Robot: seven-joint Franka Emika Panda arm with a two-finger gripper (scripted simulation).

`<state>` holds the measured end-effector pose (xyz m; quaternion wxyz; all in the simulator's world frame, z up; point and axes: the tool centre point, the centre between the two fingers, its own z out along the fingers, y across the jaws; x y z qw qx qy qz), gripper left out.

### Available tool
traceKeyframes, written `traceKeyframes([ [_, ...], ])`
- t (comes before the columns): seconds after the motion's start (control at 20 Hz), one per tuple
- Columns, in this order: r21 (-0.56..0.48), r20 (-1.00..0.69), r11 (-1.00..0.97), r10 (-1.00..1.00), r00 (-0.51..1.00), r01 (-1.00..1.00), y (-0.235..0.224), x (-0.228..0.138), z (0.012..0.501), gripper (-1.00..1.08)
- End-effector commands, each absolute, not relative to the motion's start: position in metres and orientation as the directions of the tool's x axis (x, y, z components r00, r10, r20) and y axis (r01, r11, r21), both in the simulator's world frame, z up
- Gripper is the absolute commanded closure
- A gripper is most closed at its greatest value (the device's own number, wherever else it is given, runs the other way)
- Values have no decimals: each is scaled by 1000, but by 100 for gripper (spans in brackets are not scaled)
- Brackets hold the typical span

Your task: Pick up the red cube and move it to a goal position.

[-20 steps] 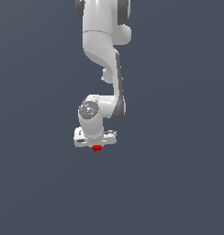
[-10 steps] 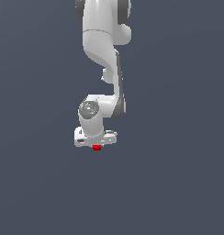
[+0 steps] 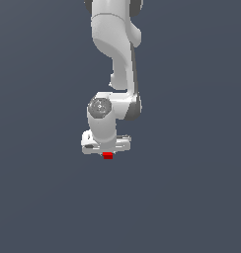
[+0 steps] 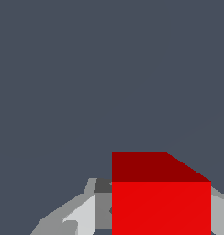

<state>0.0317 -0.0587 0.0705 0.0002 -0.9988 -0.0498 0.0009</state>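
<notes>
So the thing that matters right now: the red cube (image 3: pixel 108 155) sits directly under my tool (image 3: pixel 107 150), right on its centreline, not off to either side. In the exterior view it pokes out just below the white tool body, and it's much narrower than that body.

From the wrist view the cube (image 4: pixel 160 202) fills the space right between my fingers (image 4: pixel 79 215), with one grey finger showing on one flank and a sliver of the other on the opposite flank. Looks to me like I'm closed on it, faces squared to the pads, no tilt I can spot. The actual contact is hidden, so I'm judging that.

The cube is a cube, so no long axis to worry about.

No worktop edge or goal marker shows anywhere, just flat grey, so I can't place the cube against anything. My guess is the carry is what's left.
</notes>
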Motion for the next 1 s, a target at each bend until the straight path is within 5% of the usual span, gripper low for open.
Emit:
traceKeyframes([
  [0.0,0,0,-995,100,995,100,-50,34,93,108],
  [0.95,1,0,-995,100,995,100,35,58,300,108],
])
